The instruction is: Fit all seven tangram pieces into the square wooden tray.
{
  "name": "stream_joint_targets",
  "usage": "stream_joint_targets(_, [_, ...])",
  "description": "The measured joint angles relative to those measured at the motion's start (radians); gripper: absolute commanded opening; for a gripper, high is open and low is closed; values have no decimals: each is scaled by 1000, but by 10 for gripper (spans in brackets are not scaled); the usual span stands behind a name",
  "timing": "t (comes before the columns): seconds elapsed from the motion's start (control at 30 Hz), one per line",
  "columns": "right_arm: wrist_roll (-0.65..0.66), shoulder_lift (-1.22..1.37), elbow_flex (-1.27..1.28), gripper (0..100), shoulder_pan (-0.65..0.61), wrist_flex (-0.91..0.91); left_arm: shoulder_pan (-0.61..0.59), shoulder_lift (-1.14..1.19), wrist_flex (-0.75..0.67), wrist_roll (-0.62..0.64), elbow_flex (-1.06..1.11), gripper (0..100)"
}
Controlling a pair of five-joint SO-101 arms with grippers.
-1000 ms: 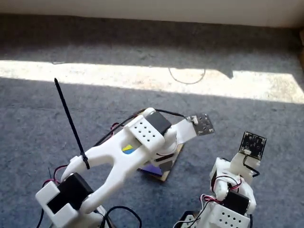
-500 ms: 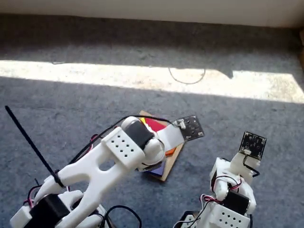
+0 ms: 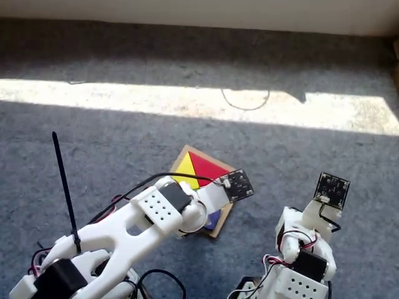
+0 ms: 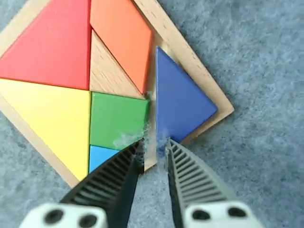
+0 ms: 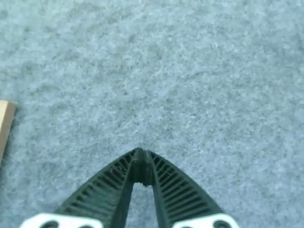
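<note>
As the left arm (image 3: 156, 215) drew back toward its base over the last 1 s, it uncovered the far half of the tray (image 4: 190, 61) in the high view. 1 s ago it hid nearly all of it. The right arm (image 3: 302, 240) hasn't moved and sits off to the tray's side.

The tray lies on the carpet (image 3: 93, 124) between the 2 arms, nearer the left one. Left wrist view, big to small:
- red triangle (image 4: 52, 42) and yellow triangle (image 4: 52, 118): seated, sharing an edge.
- blue triangle (image 4: 180, 104): not seated. It rides over the tray rim at 1 corner, with a strip of bare wood between it and its neighbours.
- orange parallelogram (image 4: 123, 38): seated against red.
- green square (image 4: 118, 118): seated, touching yellow.
- light-blue triangle (image 4: 100, 156): seated in the notch between green and yellow.
- plain wood triangle: seated between red, orange and green.

Left jaws: a narrow slit apart, holding nothing, tips just off blue's near corner. Right jaws: closed tip to tip, empty, over carpet.

My read: the retreat looks like a back-off after dropping blue. That puts 7 pieces at the tray, 6 of them flush. Blue likely needs a push inward.
</note>
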Motion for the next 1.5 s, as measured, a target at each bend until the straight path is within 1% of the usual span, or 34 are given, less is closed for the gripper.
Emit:
stream_joint_targets(0.17, [0,0,0,5,0,0,0,-6,-69,3,15,88])
stream_joint_targets(0.4, [0,0,0,5,0,0,0,-6,-83,0,12,88])
stream_joint_targets(0.6, [0,0,0,5,0,0,-9,-8,26,0,-103,88])
stream_joint_targets(0.7, [0,0,0,5,0,0,-6,-8,32,20,-127,91])
stream_joint_targets(0.8, [0,0,0,5,0,0,-6,-8,-28,103,-110,91])
stream_joint_targets(0.87, [0,0,0,5,0,0,-6,-8,-80,135,-78,91])
stream_joint_targets(0.97, [0,0,0,5,0,0,-3,-8,-135,147,-25,91])
stream_joint_targets(1.1, [0,0,0,5,0,0,41,-8,-176,149,40,91])
stream_joint_targets(1.2, [0,0,0,5,0,0,37,-8,-192,149,68,91])
stream_joint_targets(1.5, [0,0,0,5,0,0,37,-8,-176,149,71,91])
